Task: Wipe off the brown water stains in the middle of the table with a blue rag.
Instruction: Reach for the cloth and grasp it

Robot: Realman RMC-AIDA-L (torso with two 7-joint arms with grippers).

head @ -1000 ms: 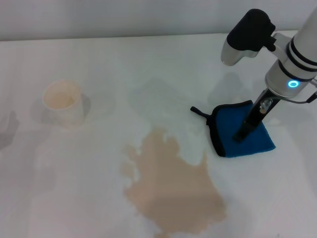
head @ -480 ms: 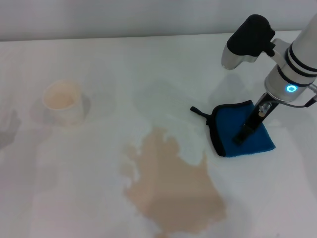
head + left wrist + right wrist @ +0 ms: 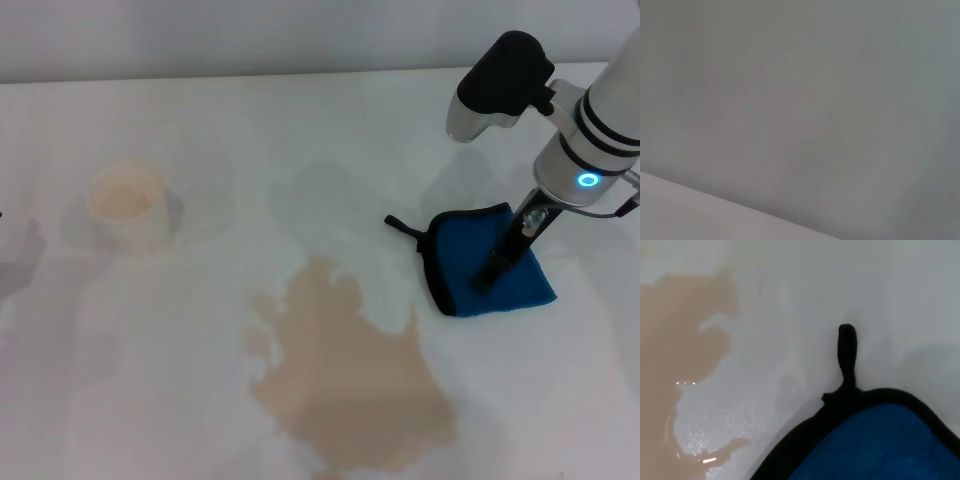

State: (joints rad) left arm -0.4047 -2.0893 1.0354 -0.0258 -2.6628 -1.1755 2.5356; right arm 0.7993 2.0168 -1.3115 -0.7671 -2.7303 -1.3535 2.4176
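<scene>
One gripper was at work: the right gripper [image 3: 487,274] stood with its dark fingertips pressed down onto the small bright blue soft rag with black trim [image 3: 490,275], which lay flat on the wide plain white tabletop [image 3: 300,130]. Whether its jaws were clenched on the cloth or merely resting released against it could not be told, since only one narrow dark finger showed in the head view and the wrist view showed no fingers at all. The rag likely sat under the jaws because it had to be pinned or gathered before being dragged anywhere.

From the jaws, the rag's short black loop tab [image 3: 847,352] pointed out to the back left, past the pale tan-brown, irregular-edged puddle of stains [image 3: 345,375], which lay near the rag but apart from it, a strip of wet-looking white surface between them. No part of the puddle appeared wiped yet. Farther beyond the puddle from the jaws stood a cream paper cup [image 3: 128,205].

The left gripper was out of sight; its wrist view gave only a featureless grey surface. The puddle's near edge ran out of the head view.
</scene>
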